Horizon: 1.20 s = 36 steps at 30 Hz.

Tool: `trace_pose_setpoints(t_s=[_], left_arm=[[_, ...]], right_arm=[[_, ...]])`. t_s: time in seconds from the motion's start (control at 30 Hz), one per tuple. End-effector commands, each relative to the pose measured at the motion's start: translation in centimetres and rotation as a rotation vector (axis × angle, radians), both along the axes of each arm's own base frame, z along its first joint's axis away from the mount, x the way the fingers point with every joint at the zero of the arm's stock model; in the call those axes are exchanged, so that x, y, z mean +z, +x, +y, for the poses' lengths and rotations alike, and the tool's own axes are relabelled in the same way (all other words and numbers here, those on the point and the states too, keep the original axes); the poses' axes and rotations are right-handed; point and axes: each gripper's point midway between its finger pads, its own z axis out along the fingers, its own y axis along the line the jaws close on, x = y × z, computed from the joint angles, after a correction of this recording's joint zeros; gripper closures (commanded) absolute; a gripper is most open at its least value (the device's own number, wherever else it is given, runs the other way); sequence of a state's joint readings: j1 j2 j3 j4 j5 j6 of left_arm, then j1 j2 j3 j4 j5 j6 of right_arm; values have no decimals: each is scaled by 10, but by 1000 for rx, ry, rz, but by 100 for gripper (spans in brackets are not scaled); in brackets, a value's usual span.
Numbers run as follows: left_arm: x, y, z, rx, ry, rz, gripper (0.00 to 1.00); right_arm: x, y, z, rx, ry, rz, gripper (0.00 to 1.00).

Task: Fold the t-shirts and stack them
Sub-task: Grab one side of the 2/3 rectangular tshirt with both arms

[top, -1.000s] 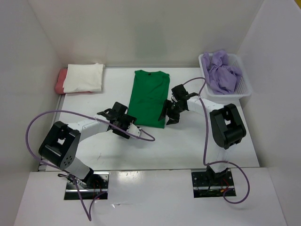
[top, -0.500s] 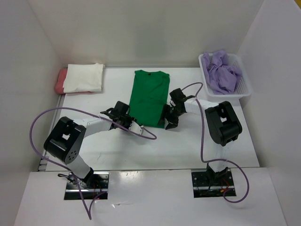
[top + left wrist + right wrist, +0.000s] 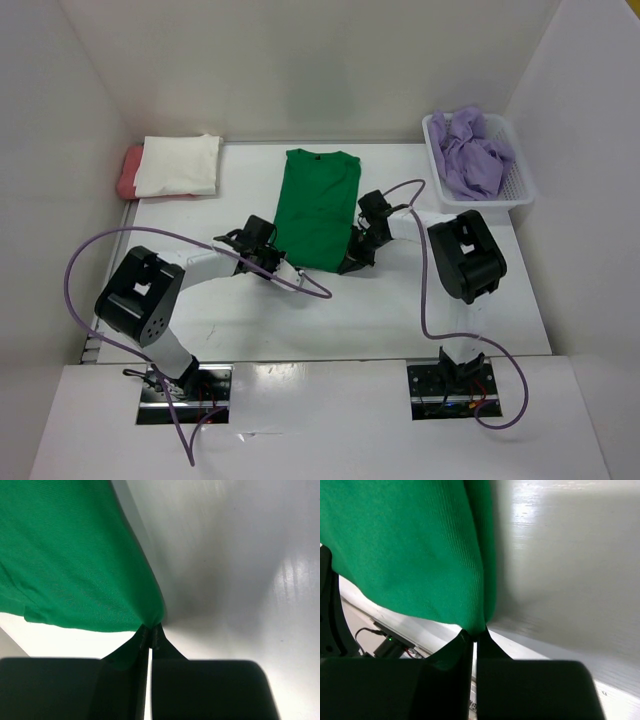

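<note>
A bright green t-shirt (image 3: 318, 205) lies flat in the middle of the table, folded into a long strip with its neck at the far end. My left gripper (image 3: 277, 257) is shut on the green shirt's (image 3: 75, 555) near left corner, pinched at the fingertips (image 3: 150, 632). My right gripper (image 3: 352, 260) is shut on the near right corner of the same shirt (image 3: 420, 545), held at the fingertips (image 3: 475, 635). A folded cream-white shirt (image 3: 178, 165) lies on a salmon-red one (image 3: 127, 172) at the far left. A crumpled lavender shirt (image 3: 472, 150) fills the basket.
The white mesh basket (image 3: 520, 185) stands at the far right against the wall. White walls close in the table on the left, back and right. Purple cables (image 3: 300, 285) loop from both arms over the near part of the table.
Both grippers have closed on the near corners of the green shirt. The right gripper slid slightly nearer onto its corner; the left moved a little right to its corner.
</note>
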<state>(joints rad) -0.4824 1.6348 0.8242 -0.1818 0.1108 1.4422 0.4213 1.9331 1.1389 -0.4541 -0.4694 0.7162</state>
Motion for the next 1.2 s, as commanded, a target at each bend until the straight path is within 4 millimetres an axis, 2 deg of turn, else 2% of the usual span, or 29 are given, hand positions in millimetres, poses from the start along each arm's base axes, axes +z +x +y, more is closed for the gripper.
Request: trace_pose_setpoints(t_s=[0.0, 0.03, 0.2, 0.23, 0.3, 0.33, 0.37, 0.4, 0.47, 0.53, 0.57, 0.6, 0.63, 0.7, 0.73, 0.77, 0.8, 0.87, 0.9, 0.93, 1.03, 1.1, 1.17], left_arm=[[-3, -13, -9, -45, -20, 83, 100], [2, -13, -9, -36, -25, 84, 100], [-1, -49, 0, -28, 35, 151, 100], [-2, -55, 4, -16, 53, 157, 100], [-1, -70, 11, 25, 69, 200, 100], [0, -78, 8, 20, 74, 216, 100], [0, -90, 15, 32, 101, 252, 100], [7, -96, 15, 49, 92, 257, 100], [11, -115, 17, 41, 125, 296, 100], [23, -127, 15, 56, 130, 290, 100], [25, -140, 22, 63, 156, 327, 100], [34, -145, 21, 66, 150, 326, 100], [38, -162, 28, 77, 172, 385, 100], [59, -173, 19, 47, 128, 405, 100], [66, -185, 25, 66, 136, 450, 100], [76, -191, 19, 51, 104, 462, 100], [92, -186, 11, 54, 69, 449, 100], [113, -194, 7, 82, 25, 486, 100], [123, -194, 3, 88, 1, 490, 100], [142, -191, -4, 92, -41, 476, 100], [161, -183, -17, 141, -92, 477, 100], [177, -164, -22, 180, -152, 437, 100], [177, -146, -25, 226, -170, 431, 100]], right_arm=[[-6, 8, 0, 11, -32, -41, 100], [-3, 6, -1, 19, -34, -43, 100], [12, -12, -9, 62, -39, -32, 100], [11, -20, -13, 74, -47, -24, 100], [22, -33, -14, 97, -36, -26, 100], [27, -46, -13, 115, -24, -21, 100], [30, -57, -13, 138, -22, -6, 100], [29, -68, -15, 149, -29, 11, 100], [42, -87, -9, 203, -17, -2, 100], [48, -110, -10, 238, -22, 30, 100], [54, -121, -5, 273, -10, 32, 100], [64, -131, -4, 293, 9, 23, 100], [67, -141, -6, 296, 2, 43, 100], [87, -158, 1, 315, 38, 36, 100], [91, -168, -2, 321, 29, 56, 100], [97, -175, -2, 328, 39, 67, 100], [109, -181, 2, 329, 55, 53, 100], [127, -191, 4, 326, 73, 62, 100], [144, -195, 8, 307, 109, 51, 100], [148, -198, 6, 291, 113, 56, 100], [170, -199, 11, 257, 168, 46, 100], [180, -197, 14, 264, 190, 31, 100], [181, -189, 15, 251, 200, 35, 100]])
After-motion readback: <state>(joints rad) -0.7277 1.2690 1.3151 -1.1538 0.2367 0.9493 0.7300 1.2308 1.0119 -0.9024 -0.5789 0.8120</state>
